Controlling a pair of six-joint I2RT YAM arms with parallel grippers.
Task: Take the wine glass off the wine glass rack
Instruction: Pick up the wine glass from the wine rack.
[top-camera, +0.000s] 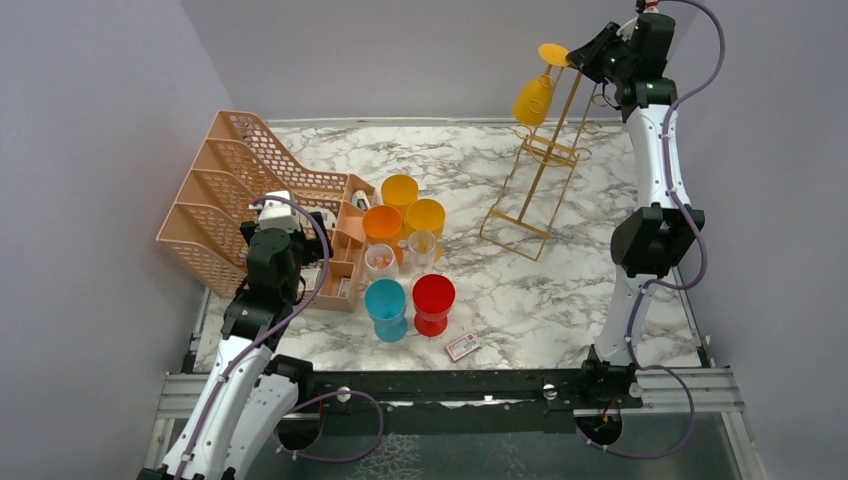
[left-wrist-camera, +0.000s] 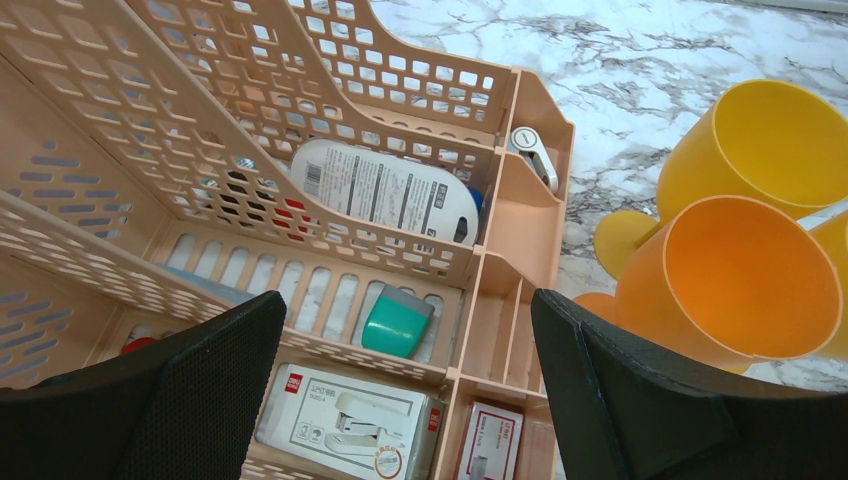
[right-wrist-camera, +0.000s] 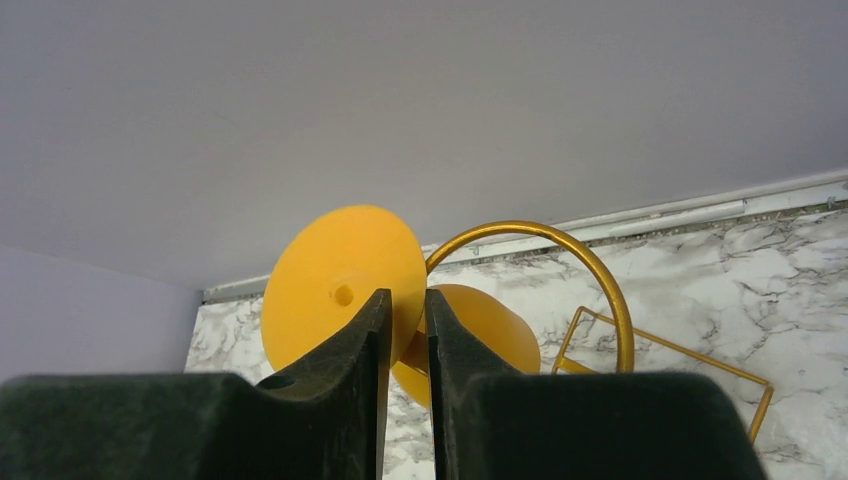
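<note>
A yellow wine glass (top-camera: 533, 100) hangs upside down near the top of the gold wire wine glass rack (top-camera: 545, 165) at the back right of the table, with its round foot uppermost. My right gripper (top-camera: 585, 55) is raised to that foot. In the right wrist view the gripper (right-wrist-camera: 405, 295) has its jaws drawn close together on the rim of the glass's foot (right-wrist-camera: 330, 280), and the rack's gold loop (right-wrist-camera: 600, 280) curves just to the right. My left gripper (left-wrist-camera: 405, 300) stays wide open above the peach organizer, holding nothing.
The peach mesh file organizer (top-camera: 230, 190) stands at the left with a stapler box (left-wrist-camera: 350, 420) and a teal item (left-wrist-camera: 398, 320) in it. Yellow (top-camera: 400, 190), orange (top-camera: 382, 222), blue (top-camera: 385, 300) and red (top-camera: 433, 298) cups cluster mid-table. A small box (top-camera: 462, 346) lies near the front.
</note>
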